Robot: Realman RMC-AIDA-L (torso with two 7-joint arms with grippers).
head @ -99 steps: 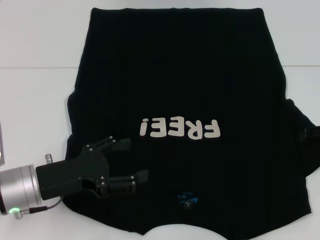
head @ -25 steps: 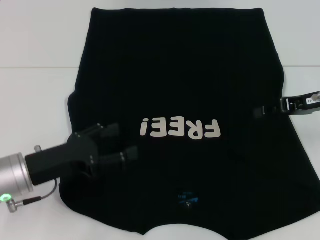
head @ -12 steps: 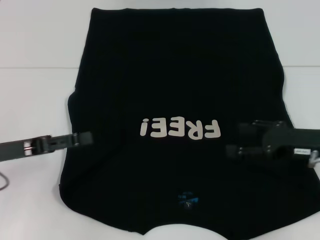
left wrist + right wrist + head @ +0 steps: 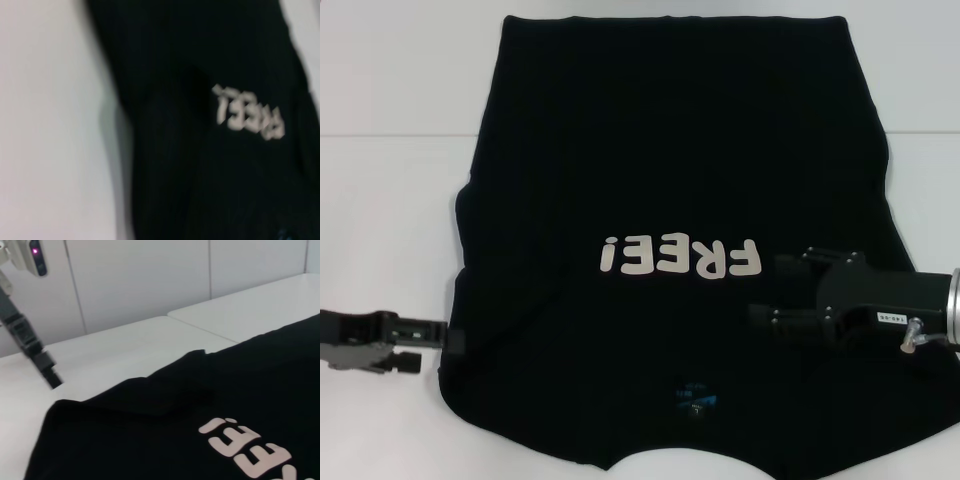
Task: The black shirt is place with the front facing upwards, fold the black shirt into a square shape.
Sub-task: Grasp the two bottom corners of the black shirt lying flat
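The black shirt lies flat on the white table, front up, with both sleeves folded in over the body. Its cream letters "FREE!" read upside down, and the blue neck label is at the near edge. My left gripper is open and empty, low beside the shirt's near left edge. My right gripper is open and empty over the shirt's right side, just right of the letters. The left wrist view shows the shirt blurred. The right wrist view shows the shirt and, farther off, the left gripper.
White table shows on both sides of the shirt and at the far edge. A seam between two table tops runs across the left. A pale wall panel stands behind the table in the right wrist view.
My left gripper has pulled back left and nearer, off the shirt to its edge. My right gripper has shifted well left over the shirt. Both sleeves still lie folded in.
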